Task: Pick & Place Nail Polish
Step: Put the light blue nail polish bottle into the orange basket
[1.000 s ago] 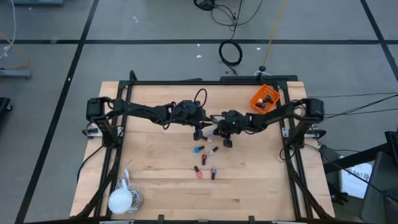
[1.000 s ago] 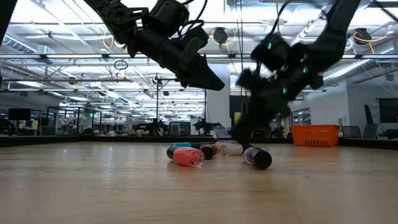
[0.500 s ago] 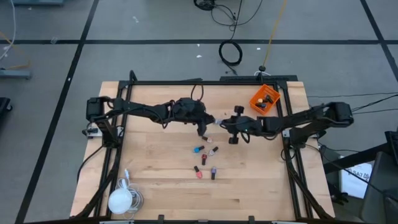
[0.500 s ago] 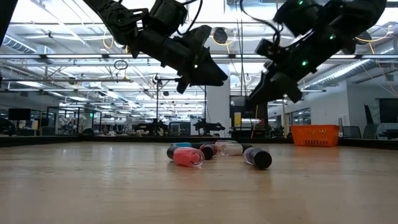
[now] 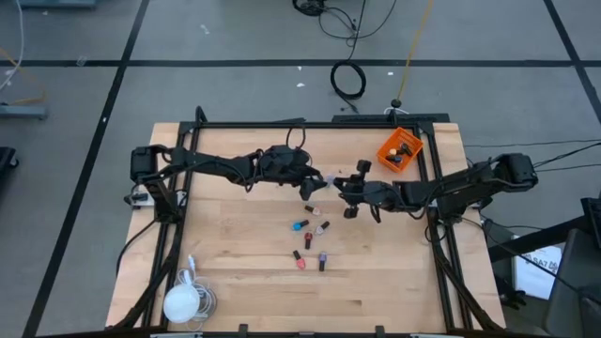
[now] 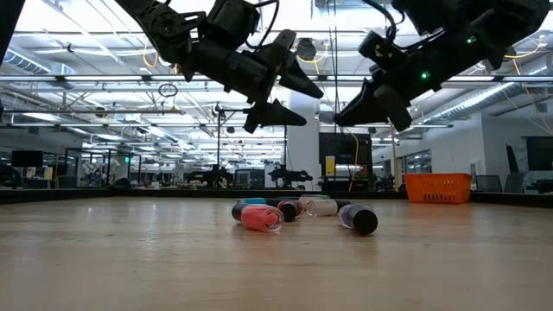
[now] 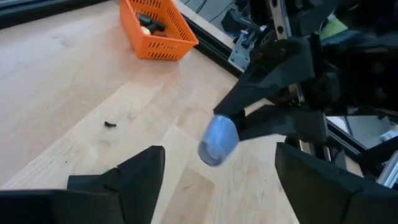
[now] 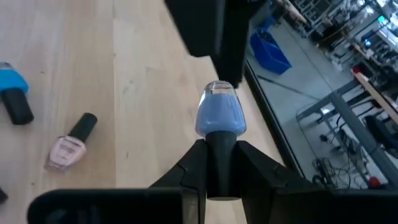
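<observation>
My right gripper (image 5: 344, 188) hangs above the table's middle, shut on a pale blue nail polish bottle (image 8: 221, 115). My left gripper (image 5: 313, 186) faces it from the left with its fingers open. The bottle's glass end (image 7: 217, 140) points into the gap ahead of those fingers, and I see no touch. Several more nail polish bottles lie on their sides on the wood below: a teal one (image 5: 299, 225), pale pink ones (image 5: 319, 228), a red one (image 5: 298, 255) and a purple one (image 5: 322, 258). My right gripper pinches the bottle's dark cap (image 8: 221, 152) between its two fingers. The fingers come nearly level from the table's right side and lie along the bottle. The bottle is lifted clear of the table, and its glass body sticks out past the fingertips toward my left gripper.
An orange bin (image 5: 399, 148) holding a few bottles stands at the far right, close to the black frame rail (image 5: 310, 123). A white object with a cord (image 5: 183, 300) lies at the near left corner. Bare wood lies at the near right.
My right gripper has risen from just above the lying bottles and swung up level with my left gripper, staying shut. My left gripper has stayed in place, rolled about its own line and opened its fingers wide.
</observation>
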Robot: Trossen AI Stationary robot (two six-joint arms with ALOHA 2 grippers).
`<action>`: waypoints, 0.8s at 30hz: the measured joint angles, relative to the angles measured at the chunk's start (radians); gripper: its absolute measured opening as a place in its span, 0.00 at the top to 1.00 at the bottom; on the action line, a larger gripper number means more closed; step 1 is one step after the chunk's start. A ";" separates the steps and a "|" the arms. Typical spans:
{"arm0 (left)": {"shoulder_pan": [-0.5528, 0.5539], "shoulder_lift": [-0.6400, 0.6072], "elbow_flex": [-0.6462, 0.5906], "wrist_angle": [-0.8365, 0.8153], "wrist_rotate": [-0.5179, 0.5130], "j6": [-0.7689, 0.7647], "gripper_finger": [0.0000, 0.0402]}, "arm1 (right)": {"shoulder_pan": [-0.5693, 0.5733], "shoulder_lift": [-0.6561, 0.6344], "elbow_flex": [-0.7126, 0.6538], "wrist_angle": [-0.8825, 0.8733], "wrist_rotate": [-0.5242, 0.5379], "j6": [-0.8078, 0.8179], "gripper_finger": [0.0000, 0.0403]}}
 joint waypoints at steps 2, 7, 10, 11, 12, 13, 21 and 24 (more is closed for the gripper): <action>0.000 0.000 0.000 0.003 -0.001 -0.011 0.23 | 0.004 0.000 0.000 0.020 -0.001 -0.014 0.88; -0.008 0.000 0.000 0.042 0.002 -0.020 0.24 | 0.003 0.000 0.000 0.065 0.000 -0.038 0.88; -0.023 0.000 0.000 0.068 0.006 -0.033 0.26 | 0.003 0.000 0.000 0.097 0.000 -0.050 0.88; -0.028 0.000 0.000 0.079 0.006 -0.036 0.27 | 0.003 0.000 0.000 0.101 0.000 -0.054 0.88; -0.034 0.000 0.000 0.085 0.007 -0.036 0.27 | 0.003 0.000 0.000 0.107 0.000 -0.064 0.88; -0.038 0.000 0.000 0.089 0.007 -0.036 0.28 | 0.003 0.000 0.000 0.116 0.000 -0.072 0.88; -0.047 0.000 0.000 0.122 0.007 -0.068 0.29 | 0.007 0.000 0.000 0.169 -0.013 -0.099 0.88; -0.047 0.000 0.000 0.135 0.007 -0.068 0.29 | 0.019 0.000 0.000 0.193 -0.031 -0.119 0.88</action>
